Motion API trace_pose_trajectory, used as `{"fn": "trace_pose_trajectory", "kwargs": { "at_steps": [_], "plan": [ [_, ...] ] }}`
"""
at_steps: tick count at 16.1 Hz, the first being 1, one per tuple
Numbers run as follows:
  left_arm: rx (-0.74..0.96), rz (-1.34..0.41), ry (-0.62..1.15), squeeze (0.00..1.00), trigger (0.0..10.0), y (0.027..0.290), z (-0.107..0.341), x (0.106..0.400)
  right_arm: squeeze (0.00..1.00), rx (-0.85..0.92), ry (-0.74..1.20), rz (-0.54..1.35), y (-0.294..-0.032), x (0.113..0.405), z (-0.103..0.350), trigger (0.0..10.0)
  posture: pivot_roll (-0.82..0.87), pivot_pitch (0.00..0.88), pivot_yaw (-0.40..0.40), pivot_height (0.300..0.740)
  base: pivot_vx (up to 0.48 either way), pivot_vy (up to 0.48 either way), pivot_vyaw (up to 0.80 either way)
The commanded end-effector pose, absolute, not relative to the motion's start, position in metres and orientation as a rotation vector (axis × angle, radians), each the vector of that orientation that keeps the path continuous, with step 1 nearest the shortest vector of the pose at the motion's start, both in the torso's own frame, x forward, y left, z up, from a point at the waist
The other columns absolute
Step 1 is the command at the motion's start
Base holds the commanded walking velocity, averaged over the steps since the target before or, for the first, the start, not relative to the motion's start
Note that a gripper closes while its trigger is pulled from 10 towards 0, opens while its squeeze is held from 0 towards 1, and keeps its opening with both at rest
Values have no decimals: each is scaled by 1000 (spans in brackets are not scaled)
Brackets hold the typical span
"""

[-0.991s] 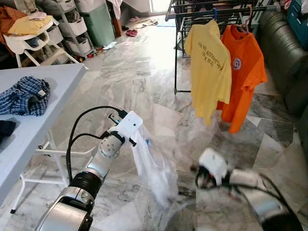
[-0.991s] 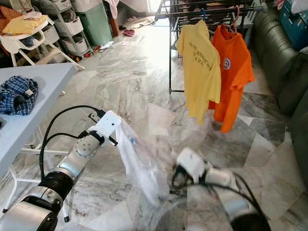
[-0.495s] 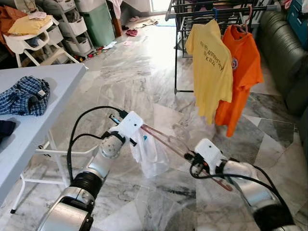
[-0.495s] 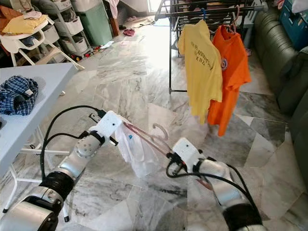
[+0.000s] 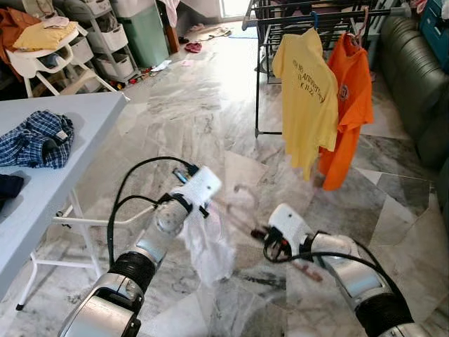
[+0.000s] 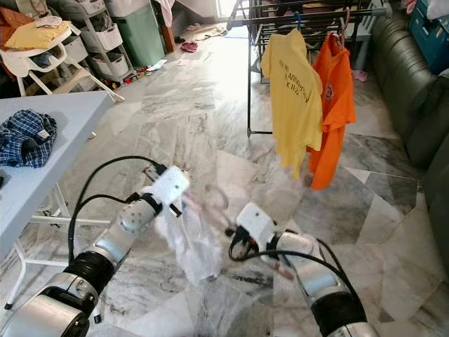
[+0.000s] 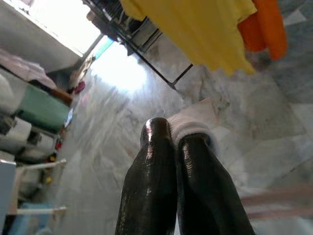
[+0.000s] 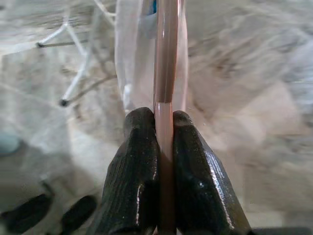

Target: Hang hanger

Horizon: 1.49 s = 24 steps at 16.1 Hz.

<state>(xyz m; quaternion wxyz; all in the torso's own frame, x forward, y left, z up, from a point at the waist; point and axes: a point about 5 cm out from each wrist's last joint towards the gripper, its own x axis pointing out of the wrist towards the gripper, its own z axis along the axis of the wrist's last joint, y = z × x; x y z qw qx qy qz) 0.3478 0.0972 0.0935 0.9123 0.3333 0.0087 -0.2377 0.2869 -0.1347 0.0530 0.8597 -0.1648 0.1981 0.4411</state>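
My right gripper point(image 8: 165, 128) is shut on the bar of a pink hanger point(image 8: 166, 58), low over the floor in front of me point(image 5: 261, 232). My left gripper point(image 7: 176, 139) is shut on a fold of a white garment point(image 7: 189, 127), which hangs limp below it point(image 5: 208, 247) next to the hanger. The hanger is blurred in the eye views. The two grippers are close together. A dark drying rack point(image 5: 317, 15) stands ahead, with a yellow T-shirt point(image 5: 306, 98) and an orange T-shirt point(image 5: 349, 105) hanging on it.
A grey table point(image 5: 66, 151) at my left carries a plaid shirt point(image 5: 35, 140). A dark sofa point(image 5: 421, 77) runs along the right. Shelves and a white chair point(image 5: 42, 53) crowd the far left corner. Marble floor point(image 5: 196, 105) lies between me and the rack.
Both grippers have drawn closer together, and the white garment has swung and now hangs bunched under the left gripper. The hanger has turned with the right gripper. The shirts on the rack sway.
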Motion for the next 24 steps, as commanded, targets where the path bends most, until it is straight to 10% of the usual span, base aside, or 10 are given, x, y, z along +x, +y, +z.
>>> {"fn": "trace_pose_trajectory", "kwargs": {
  "at_steps": [1,17,24],
  "plan": [
    [717,-492,-31,0,10000,99,101,350,0,-332,383,984,-124,285,59,10000,-153,16,179,740,0,0,0],
    [525,-1073,-55,0,10000,73,112,313,0,-458,487,775,-198,285,46,10000,-154,14,191,740,0,0,0],
    [698,-1019,12,0,10000,105,105,323,0,-452,566,929,-218,256,46,10000,-157,19,192,740,0,0,0]
  ]
}}
